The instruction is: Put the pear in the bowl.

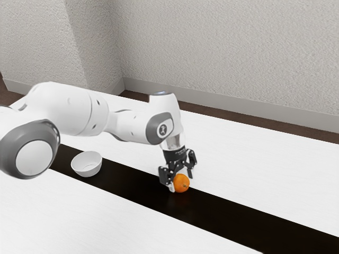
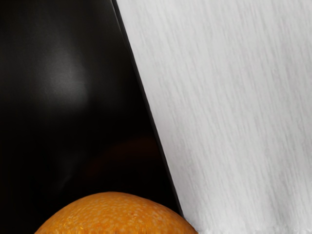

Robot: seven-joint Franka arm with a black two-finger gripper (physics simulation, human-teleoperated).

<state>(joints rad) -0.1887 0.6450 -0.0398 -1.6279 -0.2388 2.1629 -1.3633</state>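
Seemingly at the grasp, my gripper [image 1: 181, 181] stands spread around the orange [image 1: 181, 183], the bowl [image 1: 87, 164] well apart from it; next, squeeze

The fruit [image 2: 117, 217] is orange, with paler mottling over its skin.

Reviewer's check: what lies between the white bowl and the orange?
Bare black strip from the bowl on, then part of the pincer, right at the bowl-facing side of the orange. The exterior view shows this.
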